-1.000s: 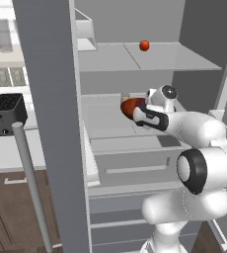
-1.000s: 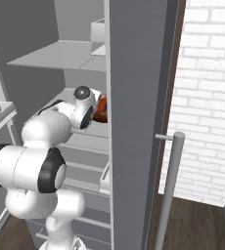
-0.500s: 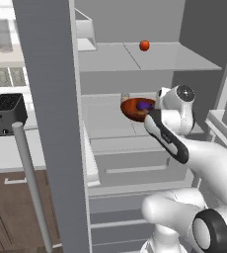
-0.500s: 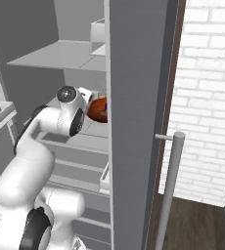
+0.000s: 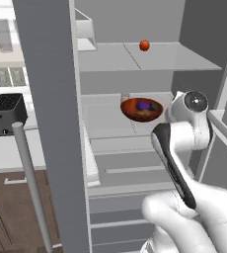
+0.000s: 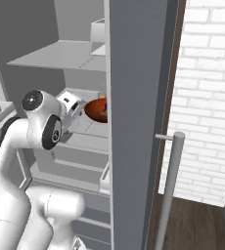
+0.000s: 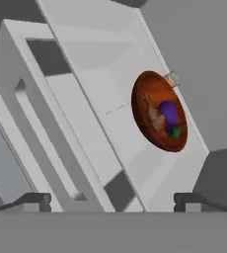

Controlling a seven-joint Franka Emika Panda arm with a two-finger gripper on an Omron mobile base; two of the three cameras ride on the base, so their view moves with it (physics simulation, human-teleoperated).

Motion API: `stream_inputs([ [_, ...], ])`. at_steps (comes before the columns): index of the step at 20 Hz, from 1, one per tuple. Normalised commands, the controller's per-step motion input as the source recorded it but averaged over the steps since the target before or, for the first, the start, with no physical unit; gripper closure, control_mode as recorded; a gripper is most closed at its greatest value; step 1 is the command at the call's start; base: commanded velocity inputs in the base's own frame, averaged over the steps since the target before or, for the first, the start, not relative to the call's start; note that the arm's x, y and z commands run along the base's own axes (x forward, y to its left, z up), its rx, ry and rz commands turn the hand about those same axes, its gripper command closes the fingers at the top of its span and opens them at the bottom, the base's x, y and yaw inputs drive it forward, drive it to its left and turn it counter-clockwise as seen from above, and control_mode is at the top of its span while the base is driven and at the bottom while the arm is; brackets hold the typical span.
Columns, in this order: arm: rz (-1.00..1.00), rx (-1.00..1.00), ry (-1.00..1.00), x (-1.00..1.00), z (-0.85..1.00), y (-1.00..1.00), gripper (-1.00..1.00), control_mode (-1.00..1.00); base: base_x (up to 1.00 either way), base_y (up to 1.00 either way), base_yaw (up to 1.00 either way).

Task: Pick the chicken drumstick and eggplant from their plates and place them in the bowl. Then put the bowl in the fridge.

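Note:
The fridge (image 5: 51, 99) stands open, and the reddish-brown bowl (image 5: 141, 109) rests on its middle shelf. Inside the bowl lie the purple eggplant (image 7: 169, 113) and the golden-brown chicken drumstick (image 7: 156, 120). My gripper (image 7: 113, 200) is open and empty, drawn back from the bowl with a clear gap to it. In the right base view the white hand (image 6: 68, 104) sits left of the bowl (image 6: 97, 109), pointing at it. The plates are out of view.
A small red fruit (image 5: 144, 45) sits on the upper shelf, and a white bin is on the fridge door. A pale small jar (image 7: 172, 78) stands just behind the bowl. The door's bar handle (image 6: 170, 185) rises at the right; a black appliance (image 5: 6, 113) sits left.
The hand has let go of the bowl's edge and backed away from it toward the fridge front. The bowl stays on the shelf where it was set.

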Motion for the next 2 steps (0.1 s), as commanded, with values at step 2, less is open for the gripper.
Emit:
stream_inputs([
  [2,-0.39,0.13,0.0,-1.0,0.31,0.0,-1.0,-1.0,0.0,0.0,0.0],
])
